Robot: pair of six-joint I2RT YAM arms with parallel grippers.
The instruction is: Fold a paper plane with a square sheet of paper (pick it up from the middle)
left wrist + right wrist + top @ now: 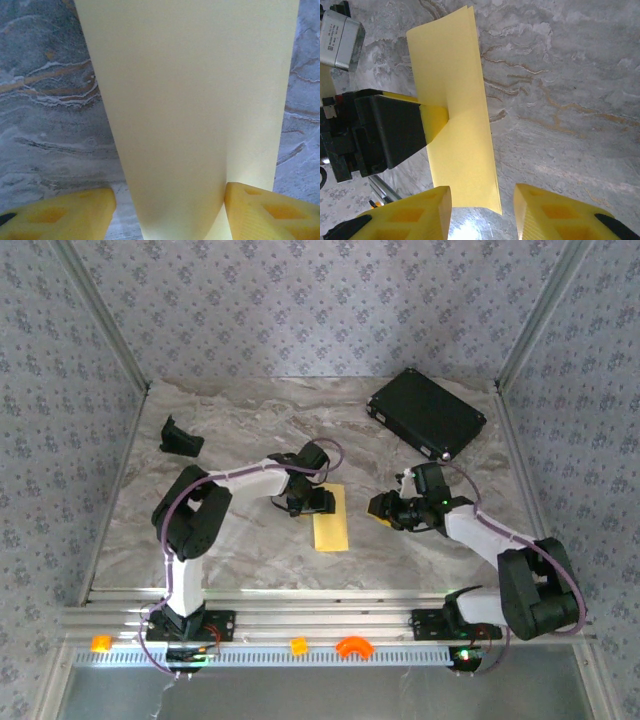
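**Paper.** The thin pale-yellow sheet of paper (331, 523) lies near the middle of the grey marble-patterned desk (240, 560). It shows as a narrow rectangle, with two layers visible at one corner (their edges sit nearly flush).

**Left gripper.** The left gripper (311, 502) sits at the paper's left edge, toward its far end. In the left wrist view its yellow fingers (60, 215) stand apart with the strip running between them. The right finger touches the paper's face, in from the edge. The left finger is clear of it, with bare desk between. The jaws are parted and not clamped.

**Right gripper.** The right gripper (482, 212) hovers just right of the sheet, its jaws likewise parted and holding nothing. One corner of the paper shows in the gap between its fingers.

**Other items.** A black rectangular case (427, 412) rests at the far right of the desk, well apart from the paper. A small black bracket-like object (180, 438) lies at the far left.
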